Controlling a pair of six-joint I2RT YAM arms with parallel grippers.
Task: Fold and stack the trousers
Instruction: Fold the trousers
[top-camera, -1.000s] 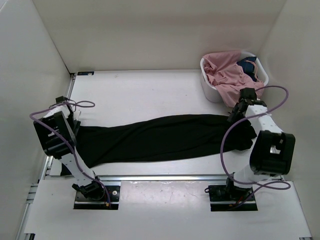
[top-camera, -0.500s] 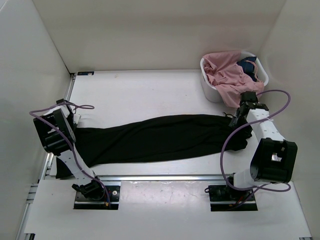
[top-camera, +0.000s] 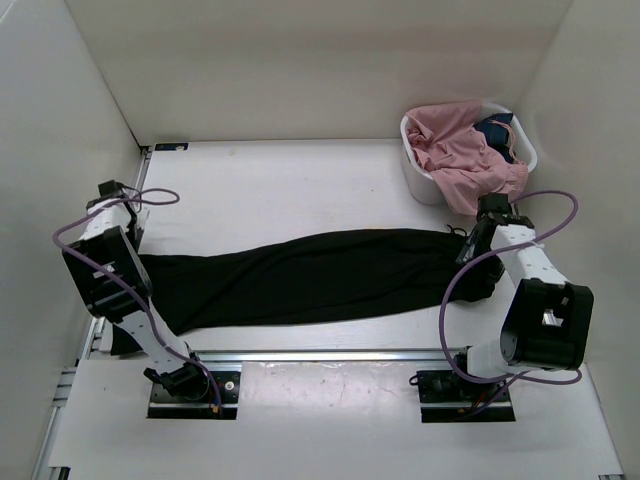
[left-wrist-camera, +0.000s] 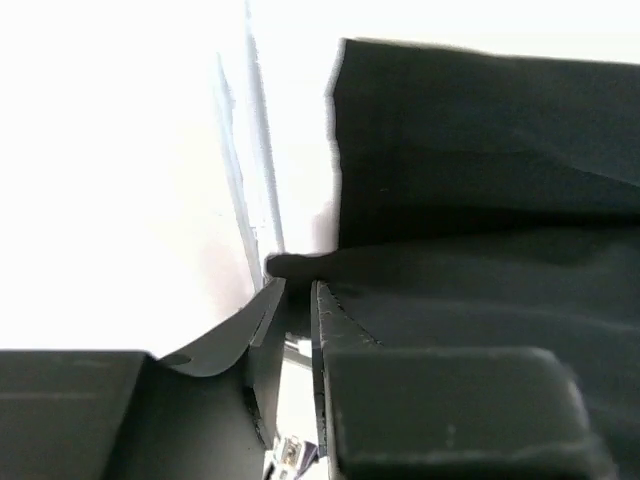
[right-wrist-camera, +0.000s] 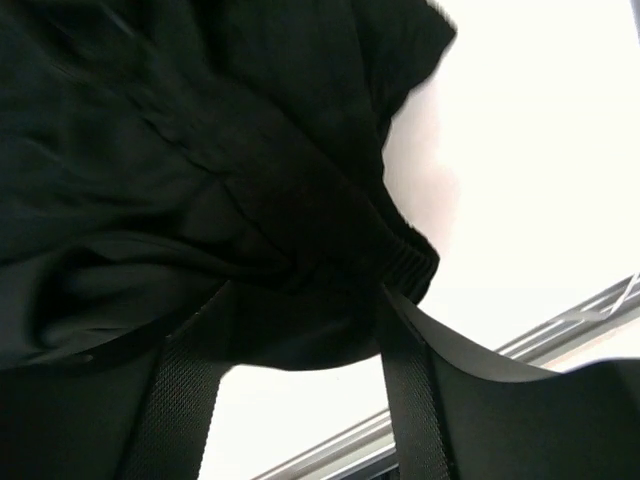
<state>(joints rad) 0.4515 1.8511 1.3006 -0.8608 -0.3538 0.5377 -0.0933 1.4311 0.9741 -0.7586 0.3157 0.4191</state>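
left wrist view: left gripper (left-wrist-camera: 298, 288) jaws nearly together, only a thin slit between them. a small tongue of black cloth is drawn out from the hem of the trousers (left-wrist-camera: 480, 150) to the fingertips and looks pinched there. fingers (left-wrist-camera: 262, 340) dark, flat, tapering to thin tips. beyond them the hem runs straight; cloth matte and smooth, a couple of soft creases.

right wrist view: right gripper (right-wrist-camera: 305, 300) jaws stand fairly wide, open over a thick bunch of the same cloth, which lies loose beneath them. the finger faces here have a woven, webbing-like texture. a ribbed elastic band (right-wrist-camera: 408, 262) shows at the edge of the bunch, close to one fingertip. fabric around it is heavily folded and rumpled.

top external view: the trousers lie as one long, narrow black band across the tabletop (top-camera: 280, 185), from its left edge to near its right edge, closer to the near edge than the far one. limp, mostly flat in the middle, bunched at the right end where the right arm reaches down. white basket (top-camera: 420, 185), rounded walls, sits in the far right corner, near the band's right end. a pink garment (top-camera: 455, 150) heaps over its rim; a dark blue garment (top-camera: 497, 128) shows behind it. purple cables (top-camera: 447, 290) loop off both arms.
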